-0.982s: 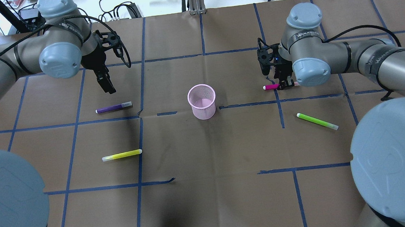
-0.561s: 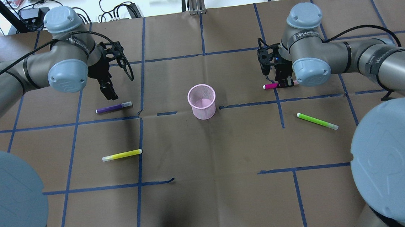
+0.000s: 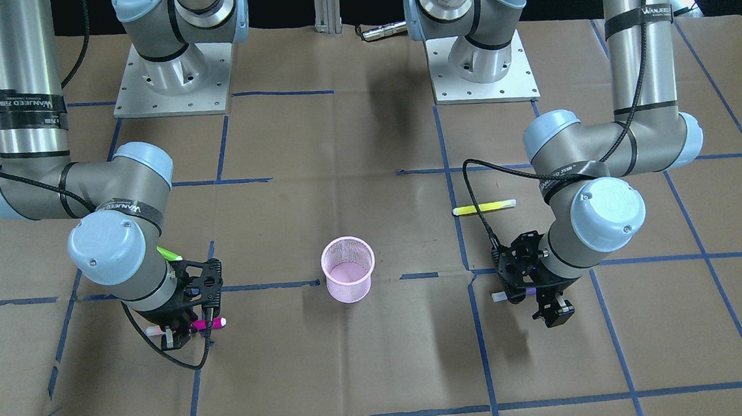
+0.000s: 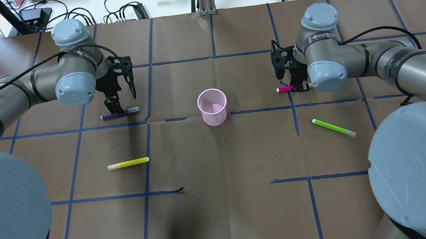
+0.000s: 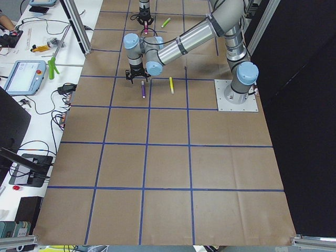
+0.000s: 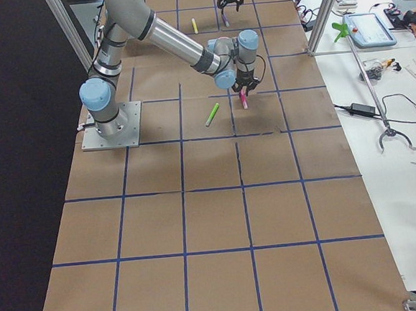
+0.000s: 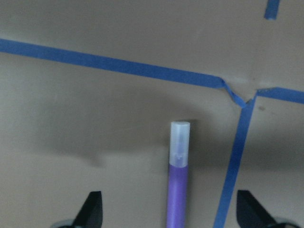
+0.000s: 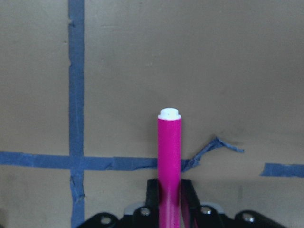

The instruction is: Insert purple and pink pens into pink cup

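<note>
When closing left gripper, expect clean pinch: hangs open astride purple pen, flat on desk, long axis centred between the fingers. Other side: right gripper clamped on pink pen, horizontal; pink cup mid-desk between both.

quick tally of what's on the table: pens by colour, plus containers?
purple pen: 1
pink pen: 1
yellow pen: 1
green pen: 1
pink cup: 1
Total: 5
</note>
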